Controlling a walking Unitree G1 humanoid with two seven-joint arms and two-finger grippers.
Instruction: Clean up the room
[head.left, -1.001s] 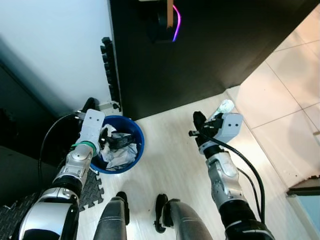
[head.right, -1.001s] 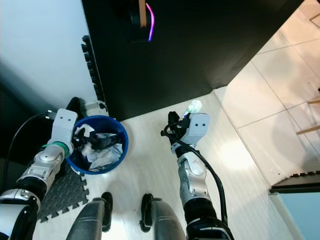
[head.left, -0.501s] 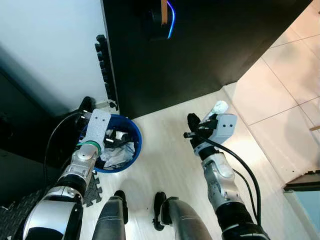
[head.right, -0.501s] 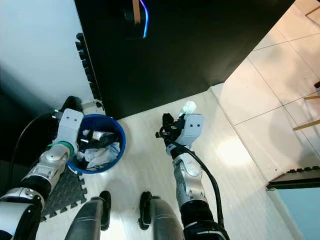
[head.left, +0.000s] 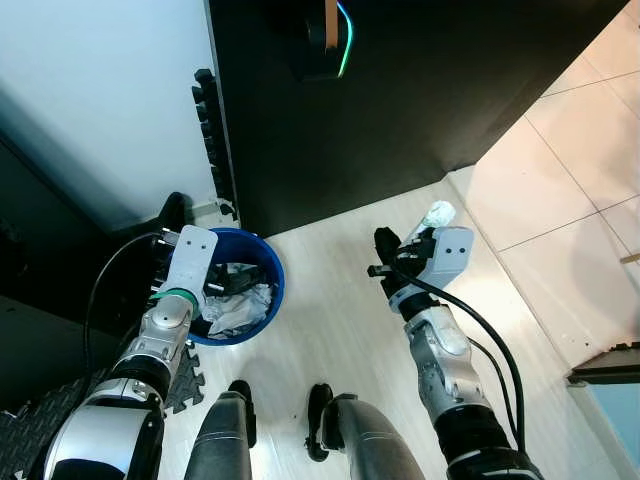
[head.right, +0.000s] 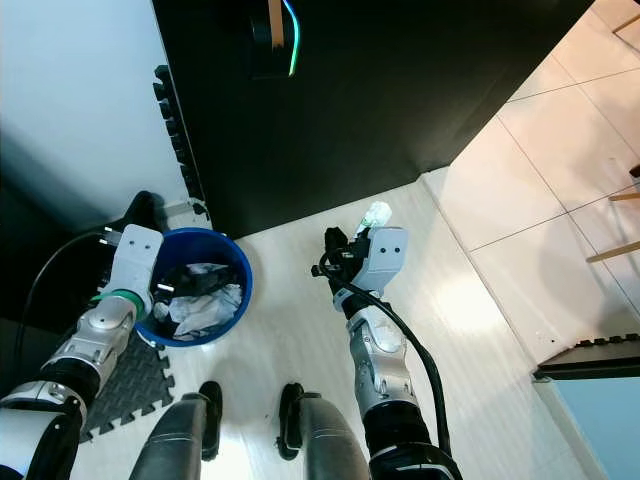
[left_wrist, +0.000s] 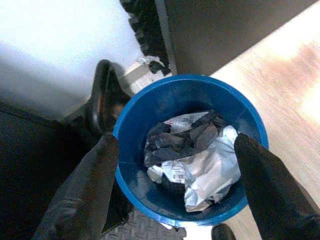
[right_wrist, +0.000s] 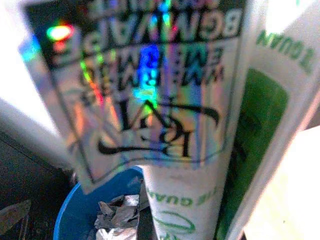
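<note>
Hovering over the blue bin (head.left: 262, 262), the left pincer (left_wrist: 175, 165) has its two black fingers (left_wrist: 85, 192) spread wide apart, one on either side of the bin's rim, with nothing between them. The bin stands on the pale wood floor (head.left: 330, 300) at the foot of a tall black cabinet (head.left: 400, 100), beside a white wall (head.left: 100, 100), and it is partly filled with crumpled white and dark wrappers (left_wrist: 197, 155). A dark foam mat (head.left: 185, 385) lies by its lower edge. The right pincer (head.left: 392, 268) is raised above the floor, well apart from the bin and to its right, and is clenched on a white tube with green lettering and a shiny label (right_wrist: 185, 150); the tube's pale end (head.left: 438, 213) pokes up beyond the wrist housing. Cream floor tiles (head.left: 560, 180) begin to the right of the wood.
</note>
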